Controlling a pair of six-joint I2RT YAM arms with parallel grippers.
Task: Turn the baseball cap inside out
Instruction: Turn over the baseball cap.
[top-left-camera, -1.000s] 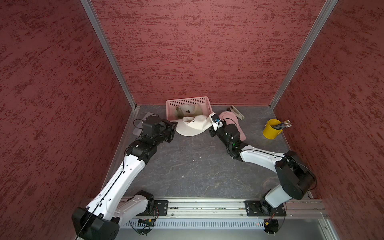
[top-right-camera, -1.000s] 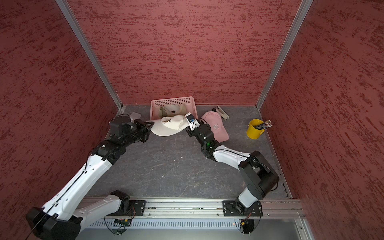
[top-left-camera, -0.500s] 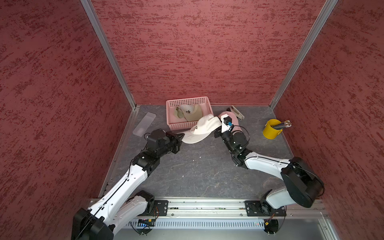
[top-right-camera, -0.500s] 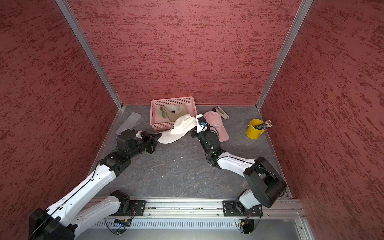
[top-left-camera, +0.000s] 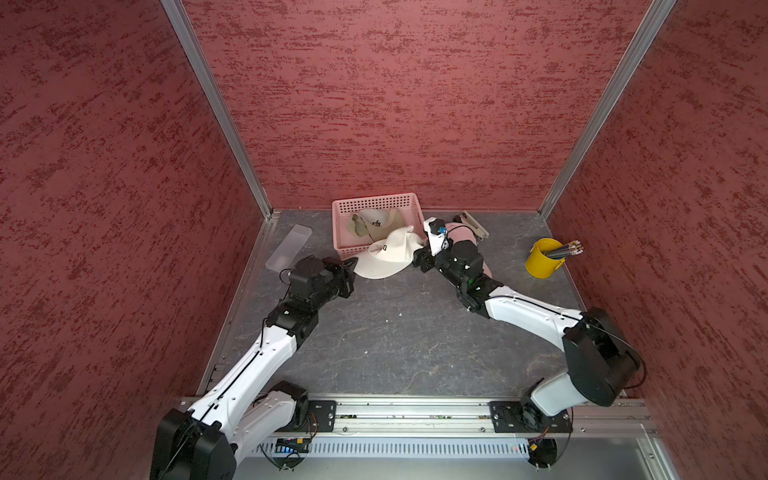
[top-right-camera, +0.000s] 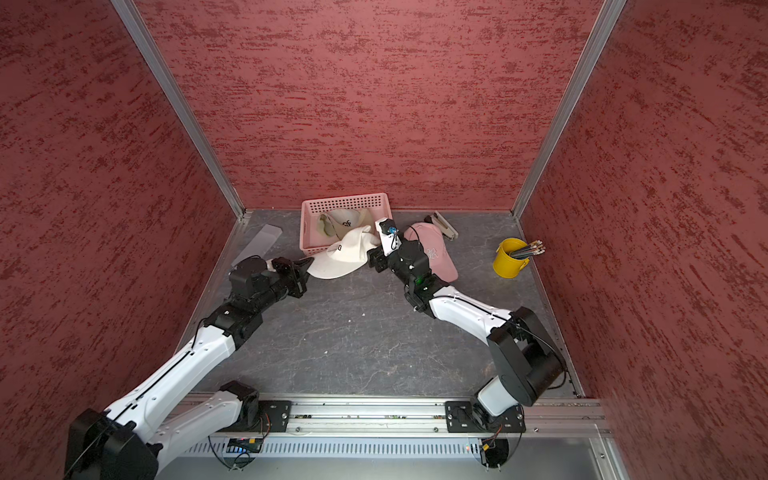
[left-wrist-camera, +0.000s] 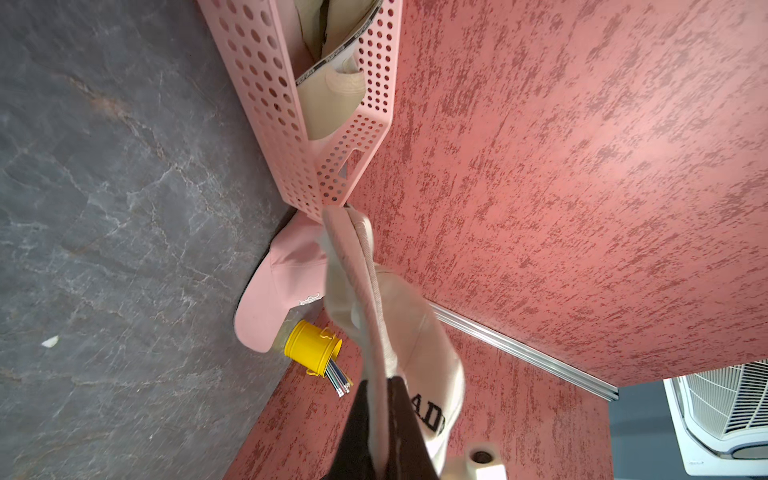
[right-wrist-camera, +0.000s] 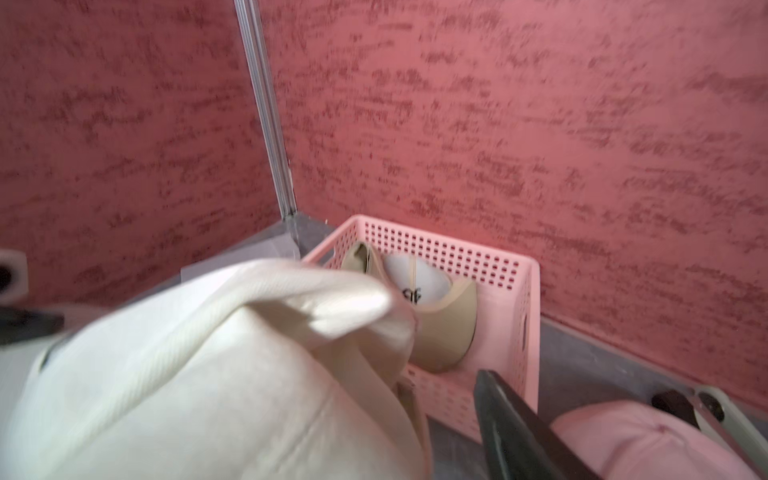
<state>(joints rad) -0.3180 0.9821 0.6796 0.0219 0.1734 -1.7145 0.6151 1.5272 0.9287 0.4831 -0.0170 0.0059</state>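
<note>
The left gripper (top-left-camera: 352, 262) is clamped tight on the brim edge of the cream cap (top-left-camera: 388, 255), the two dark fingers (left-wrist-camera: 405, 415) pinching it from either side in the left wrist view. The right gripper (top-left-camera: 419, 259) sits at the cap's other end with its jaws spread. The one finger (right-wrist-camera: 519, 424) I can see stands clear of the cloth, and the other is hidden under the cap. The cap hangs between the two arms towards the far edge of the grey surface (top-left-camera: 395, 332), lapping over the near right corner of the pink basket (top-left-camera: 376, 201); whether it rests on that rim I cannot tell. A beige-brimmed cap (top-left-camera: 374, 222) lies inside the basket. Just behind the right gripper is a pink cap (top-right-camera: 436, 253), with a stapler (top-left-camera: 473, 224) beyond it at the far edge. A yellow cup (top-left-camera: 540, 259) of pencils (top-left-camera: 567, 249) stands near the right edge, and a clear strip (top-left-camera: 289, 247) lies along the left edge. The cream cap is ribbed and crumpled, its crown bunched into a peak, black lettering showing on its outer face.
</note>
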